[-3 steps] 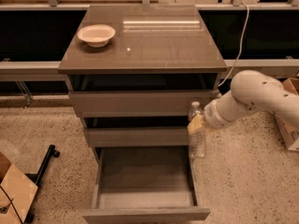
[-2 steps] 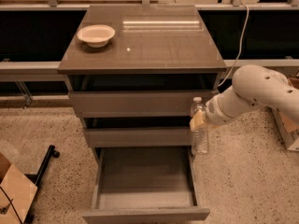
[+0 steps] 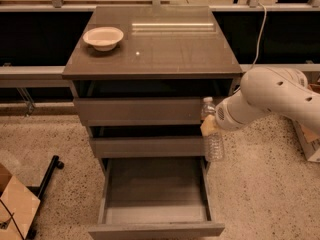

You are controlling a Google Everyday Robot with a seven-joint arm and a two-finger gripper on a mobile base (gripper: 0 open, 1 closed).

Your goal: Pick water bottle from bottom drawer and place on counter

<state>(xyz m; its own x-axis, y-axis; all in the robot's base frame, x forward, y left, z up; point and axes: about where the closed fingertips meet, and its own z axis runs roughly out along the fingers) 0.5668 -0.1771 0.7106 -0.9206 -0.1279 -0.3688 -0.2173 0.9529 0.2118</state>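
Left of the cabinet (image 3: 145, 111), down on the speckled floor, we see a cardboard box (image 3: 15, 209) and a black stand foot (image 3: 47, 171). On the cabinet's counter (image 3: 170, 54) a white bowl (image 3: 103, 37) sits near the back left corner. At the cabinet's foot the bottom drawer (image 3: 155, 199) is pulled well out towards us. Just beside the cabinet's right front edge, level with the two upper drawers, the bottle (image 3: 213, 144) hangs upright, cap up, off the floor and below the counter. The gripper (image 3: 209, 126) is clamped on the bottle's upper part. Right of the cabinet, the white arm (image 3: 270, 96) reaches in towards it.
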